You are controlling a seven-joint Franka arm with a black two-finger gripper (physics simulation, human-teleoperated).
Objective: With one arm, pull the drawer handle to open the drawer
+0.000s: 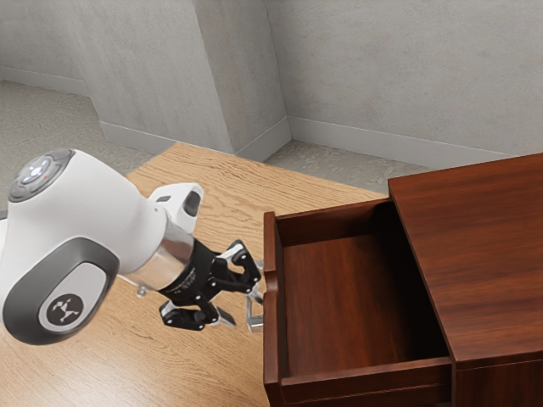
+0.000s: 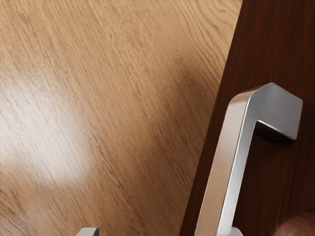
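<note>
My gripper [image 1: 237, 295] is at the exterior view's left, fingers spread and clamping nothing, right by the silver handle [image 1: 253, 312]. To its right, the drawer [image 1: 271, 297] stands well out of the cabinet [image 1: 484, 246]. The opening looks done; I reckon only backing away remains.

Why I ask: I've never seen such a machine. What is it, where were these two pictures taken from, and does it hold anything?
It is a simulated white robot arm with a black tool for grasping. One picture is taken from the side, the other from a camera on the arm's hand, close to the metal handle. On the wooden table stands a dark cabinet with its drawer pulled out. The tool is at the handle; whether it grips, I cannot tell.
</note>
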